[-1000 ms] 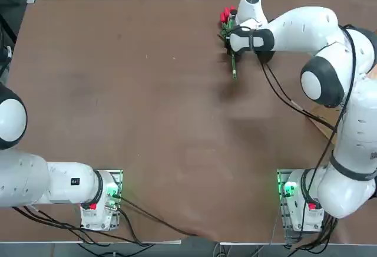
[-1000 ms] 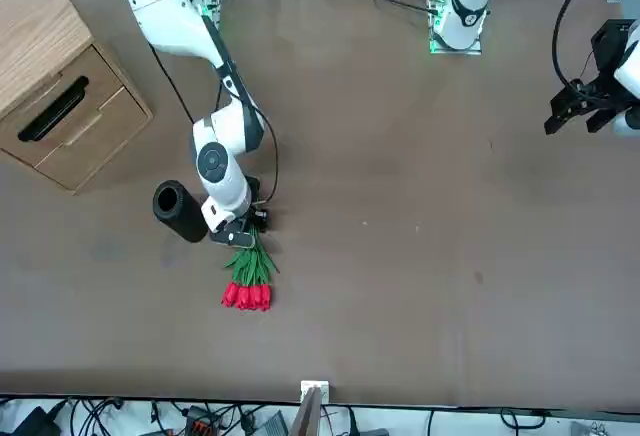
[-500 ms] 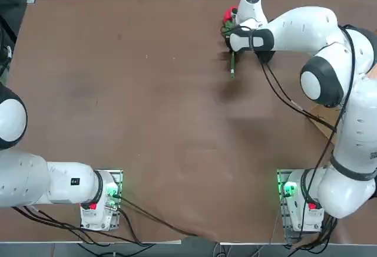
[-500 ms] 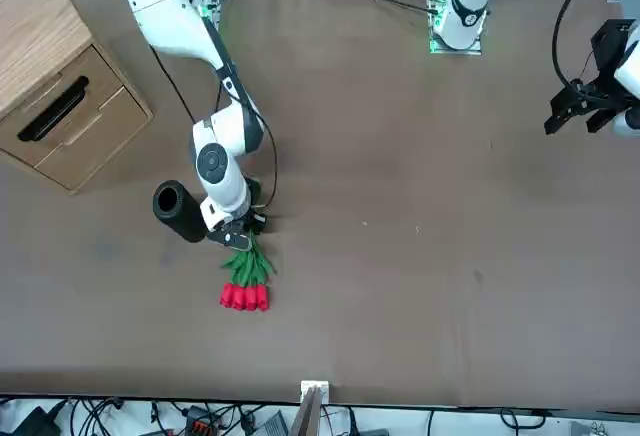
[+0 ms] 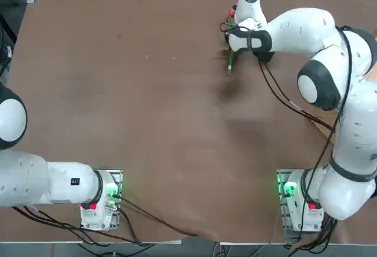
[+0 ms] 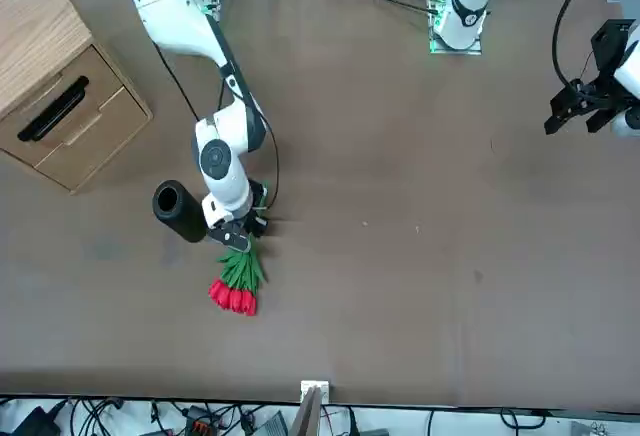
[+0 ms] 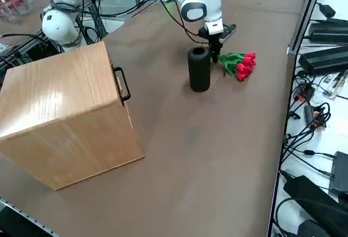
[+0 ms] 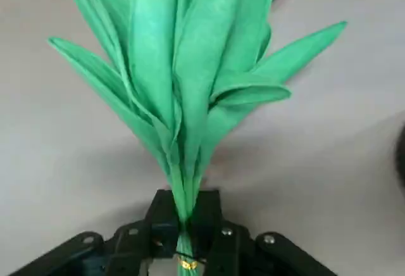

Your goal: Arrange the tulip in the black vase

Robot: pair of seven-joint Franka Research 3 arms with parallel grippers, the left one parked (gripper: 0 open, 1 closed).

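Right hand [image 6: 236, 239]: closed on the tulip stems, its two fingers pinching the thin green stems low down, as the wrist view shows; it points down at the bench, just beside the black vase; in the top view it sits at the far side of the bench, in the right half.
Tulip [image 6: 234, 284]: a small bunch with red blooms and green leaves; the stem end is held in the right hand [image 8: 183, 238]; the leaves [image 8: 183, 92] fan out away from the fingers; the blooms [image 7: 244, 66] lie low over the bench surface, the bunch roughly level and slanting away from the vase; whether the blooms touch the bench, I cannot tell; it is outside the vase.
Black vase [image 7: 199, 68]: a matte black cylinder standing upright on the bench, its round mouth open to the top; it stands just beside the right hand, apart from the blooms.
Bench [image 6: 420, 256]: brown surface carrying the vase.
Wooden cabinet [image 7: 65, 112]: a light wood box with a black handle [image 7: 122, 83], well apart from the vase, near the bench edge at the robot's right side.
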